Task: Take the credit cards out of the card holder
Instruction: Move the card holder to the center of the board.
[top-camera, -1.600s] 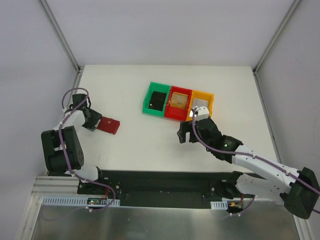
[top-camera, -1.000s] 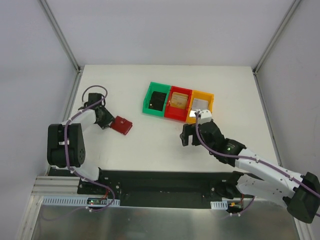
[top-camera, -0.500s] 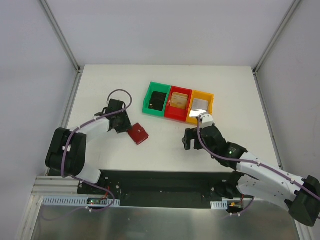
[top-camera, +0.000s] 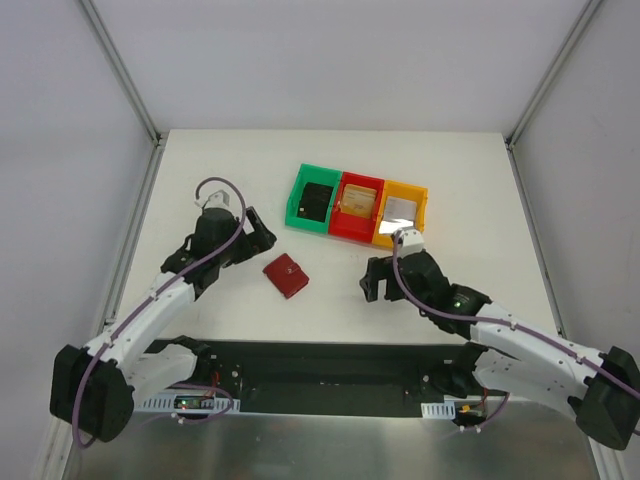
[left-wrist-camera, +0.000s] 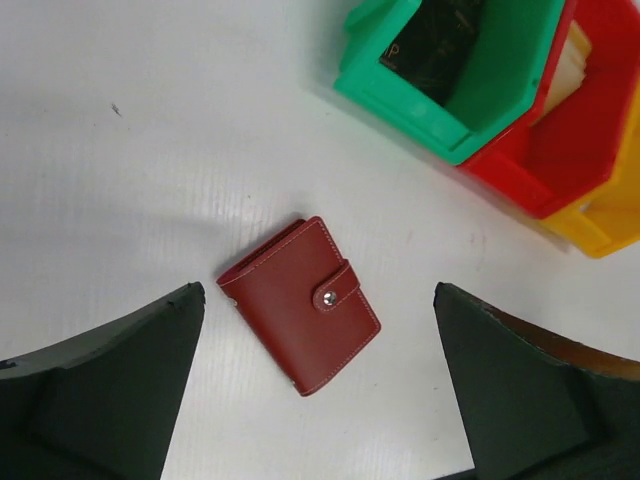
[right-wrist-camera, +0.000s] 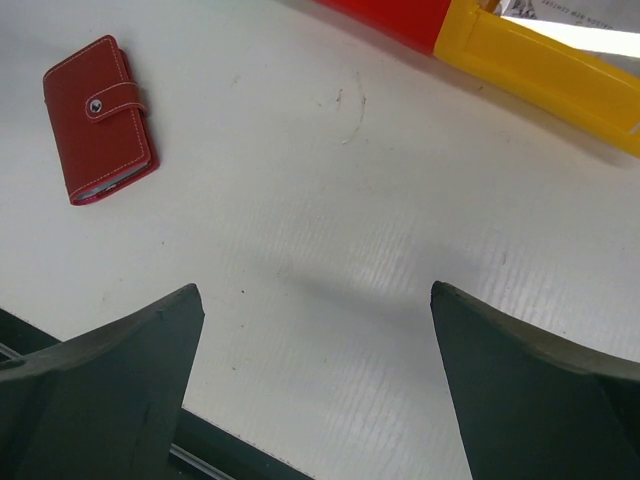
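The card holder (top-camera: 285, 275) (left-wrist-camera: 300, 305) (right-wrist-camera: 98, 118), a red wallet snapped closed by its tab, lies flat on the white table, left of centre. My left gripper (top-camera: 261, 233) (left-wrist-camera: 318, 290) hovers open above it, touching nothing. My right gripper (top-camera: 375, 280) (right-wrist-camera: 315, 290) is open over bare table to the wallet's right. Flat things lie in the bins: a black piece (top-camera: 318, 200) (left-wrist-camera: 440, 50) in the green one, a tan piece (top-camera: 360, 198) in the red one, a silvery piece (top-camera: 402, 208) (right-wrist-camera: 560, 12) in the orange one.
The green bin (top-camera: 298, 190), red bin (top-camera: 345, 228) and orange bin (top-camera: 385, 235) stand side by side behind the wallet, just beyond my right gripper. A black rail (top-camera: 330, 365) runs along the table's near edge.
My left gripper brought the card holder from the table's left edge toward the middle, opened, let it go and drew back above it. The right gripper stayed open, shifting only slightly.
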